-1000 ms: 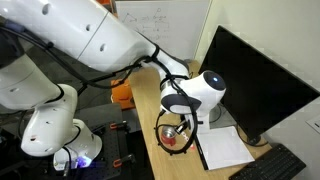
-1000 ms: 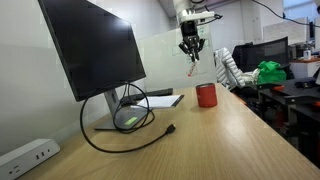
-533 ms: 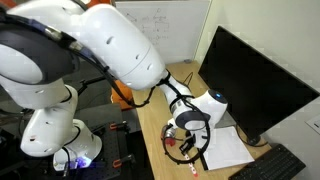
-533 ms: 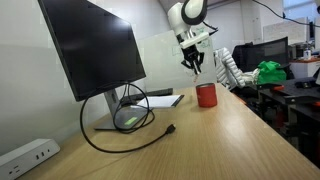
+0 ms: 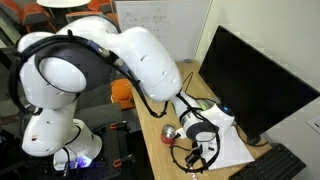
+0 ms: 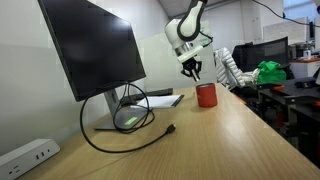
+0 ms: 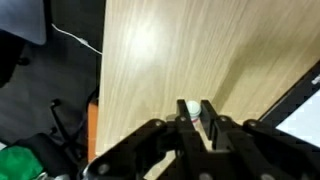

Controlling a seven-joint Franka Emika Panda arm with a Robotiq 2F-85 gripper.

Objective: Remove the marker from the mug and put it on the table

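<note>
In the wrist view the gripper (image 7: 193, 112) comes in from the bottom edge. Its two dark fingers (image 7: 211, 118) are drawn close together on a small pale-tipped stick, the marker (image 7: 187, 107). Only the marker's end shows, so its colour is hard to judge there. Bare table (image 7: 150, 60) of light tan wood lies beneath the tool. A corner of white paper (image 7: 306, 120) sits at 4 o'clock from the fingertips, past a dark diagonal strip. Dark floor runs along the table edge at 9 o'clock.

In an exterior view the gripper (image 6: 190, 71) hangs tilted in the air, clear of the table (image 6: 235, 140). The mug (image 6: 206, 95) stands upright on the wood at 5 o'clock from the gripper, near but not touching it. The marker is too small to pick out in this view, and nothing can be seen sticking up from the mug. Closer to this camera a black cable (image 6: 118, 137) loops across the desk around the foot of the monitor (image 6: 95, 50). A white power strip (image 6: 25, 155) lies at 8 o'clock from that loop.

In an exterior view the gripper (image 5: 200, 156) points down beside the paper (image 5: 230, 150). The monitor (image 5: 255, 85) is at 2 o'clock from it, and an orange object (image 5: 122, 93) sits farther back at 10 o'clock.
</note>
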